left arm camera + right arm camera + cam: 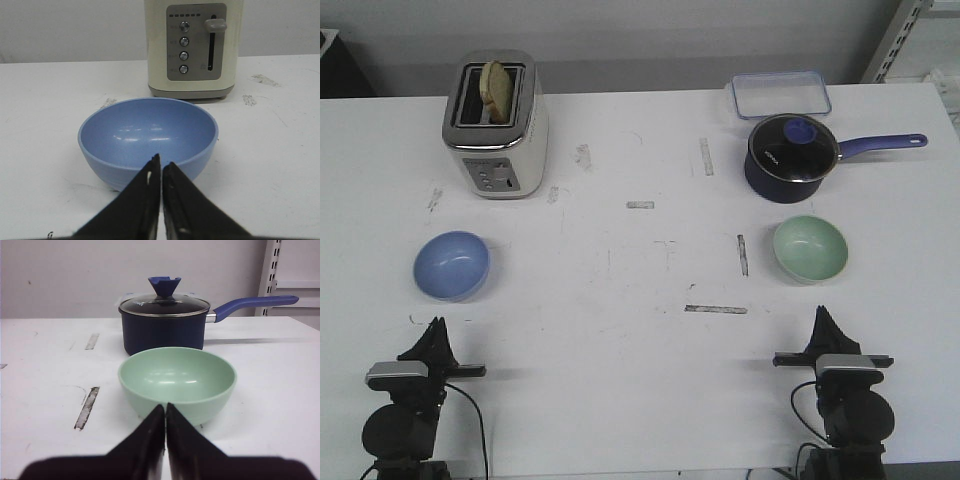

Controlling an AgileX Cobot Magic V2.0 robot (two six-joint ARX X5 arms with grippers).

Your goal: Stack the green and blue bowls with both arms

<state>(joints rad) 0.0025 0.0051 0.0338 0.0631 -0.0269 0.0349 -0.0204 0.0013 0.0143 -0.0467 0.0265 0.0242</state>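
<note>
The light blue bowl (452, 264) sits upright and empty on the left of the white table, and fills the middle of the left wrist view (148, 137). The pale green bowl (810, 248) sits upright and empty on the right, also in the right wrist view (177, 381). My left gripper (437, 322) is shut and empty, just short of the blue bowl (161, 161). My right gripper (821, 312) is shut and empty, just short of the green bowl (165, 406).
A cream toaster (497, 124) with bread in it stands behind the blue bowl. A dark navy saucepan (792, 152) with a glass lid and long handle stands behind the green bowl. A clear plastic container (778, 95) lies at the far right.
</note>
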